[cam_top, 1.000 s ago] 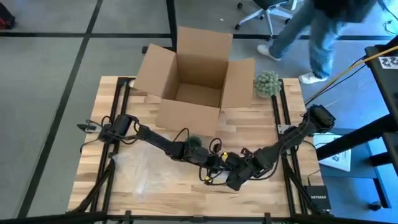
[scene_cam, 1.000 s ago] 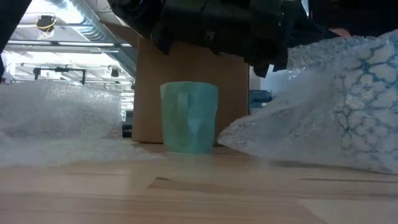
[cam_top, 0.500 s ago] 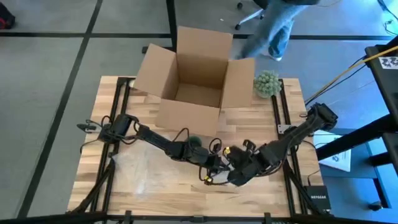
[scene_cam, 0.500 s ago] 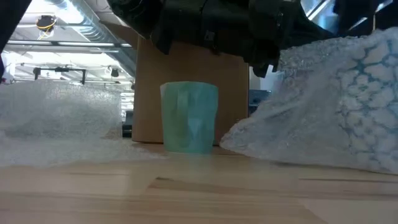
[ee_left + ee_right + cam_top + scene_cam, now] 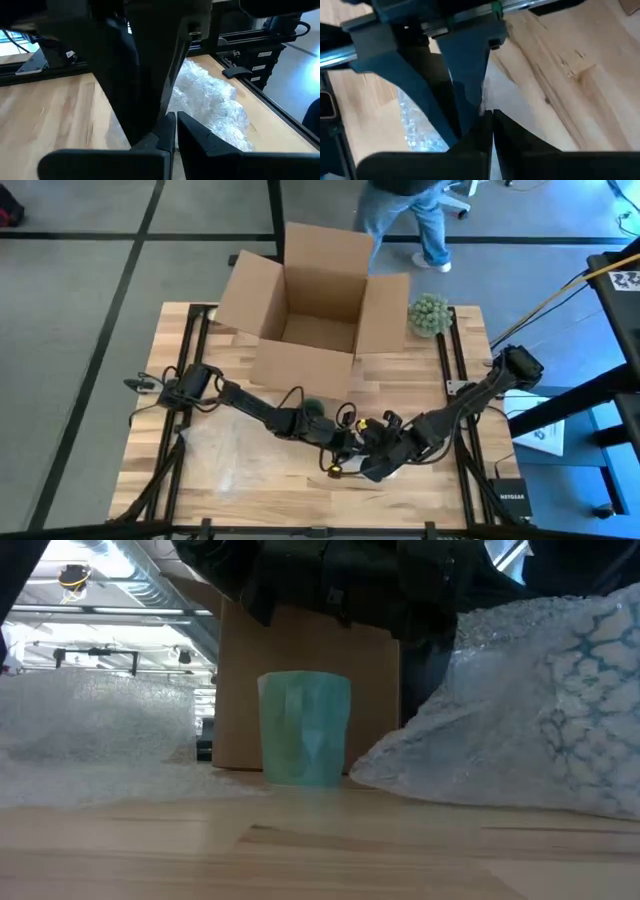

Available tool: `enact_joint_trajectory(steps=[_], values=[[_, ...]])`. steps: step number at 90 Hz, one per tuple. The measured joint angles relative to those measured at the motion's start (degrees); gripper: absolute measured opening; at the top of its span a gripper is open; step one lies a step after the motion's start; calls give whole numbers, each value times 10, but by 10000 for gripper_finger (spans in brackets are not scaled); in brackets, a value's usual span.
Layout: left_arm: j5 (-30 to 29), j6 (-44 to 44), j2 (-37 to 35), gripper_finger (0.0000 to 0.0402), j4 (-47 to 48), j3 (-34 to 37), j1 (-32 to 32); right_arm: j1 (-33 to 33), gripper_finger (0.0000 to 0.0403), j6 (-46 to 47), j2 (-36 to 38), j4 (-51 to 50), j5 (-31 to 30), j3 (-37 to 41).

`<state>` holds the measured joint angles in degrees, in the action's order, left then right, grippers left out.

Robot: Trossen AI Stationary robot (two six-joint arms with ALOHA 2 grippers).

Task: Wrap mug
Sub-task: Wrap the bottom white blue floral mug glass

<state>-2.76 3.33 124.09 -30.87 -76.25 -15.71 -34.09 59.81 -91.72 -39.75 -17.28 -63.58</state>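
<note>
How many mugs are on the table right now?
1. A green mug stands upright on the wooden table, in front of the cardboard box, bubble wrap beside it. Others may be hidden.

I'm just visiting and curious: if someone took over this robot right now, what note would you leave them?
Left gripper: shut, beside the green mug.
Right gripper: shut and empty, above the bubble wrap to one side of the mug.
Mug stands upright on the wooden table, in front of the open cardboard box.
Wrap not picked up yet.
Left: bring the wrap around the mug; it is still bare.
</note>
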Motion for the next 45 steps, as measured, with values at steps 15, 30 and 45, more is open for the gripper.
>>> enact_joint_trajectory(steps=[15, 30, 45], values=[[0, 0, 0, 0, -1, 0, 0, 0, 0, 1, 0, 7, 15, 10], [2, 1, 0, 0, -2, 0, 0, 1, 0, -28, 2, -36, 35, -30], [0, 1, 0, 0, 1, 0, -1, -1, 0, -46, 13, -95, 41, -107]])
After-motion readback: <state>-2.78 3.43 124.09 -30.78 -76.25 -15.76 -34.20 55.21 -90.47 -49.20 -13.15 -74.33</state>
